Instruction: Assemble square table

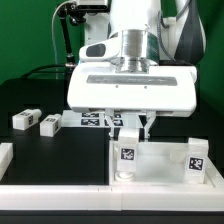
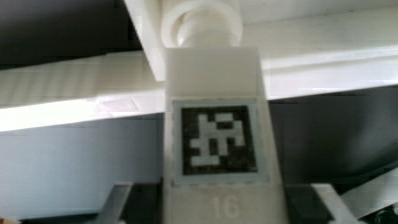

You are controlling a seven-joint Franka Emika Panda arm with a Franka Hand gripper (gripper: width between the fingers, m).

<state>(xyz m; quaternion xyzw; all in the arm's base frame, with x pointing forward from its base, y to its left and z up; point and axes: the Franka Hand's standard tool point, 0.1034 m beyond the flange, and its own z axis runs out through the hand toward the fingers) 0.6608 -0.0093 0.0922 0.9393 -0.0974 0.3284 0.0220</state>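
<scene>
The square table's white slab lies at the front on the exterior view's right. At its near left corner a white leg block with a black tag stands upright, and my gripper is shut on its upper part from above. A second tagged leg block stands on the slab's right side. In the wrist view the held leg block, marked 16, runs between my gripper's two fingers down to its round end at the slab.
Two loose leg blocks lie on the black table at the exterior view's left. The marker board lies behind the gripper. A long white border bar runs along the front left edge.
</scene>
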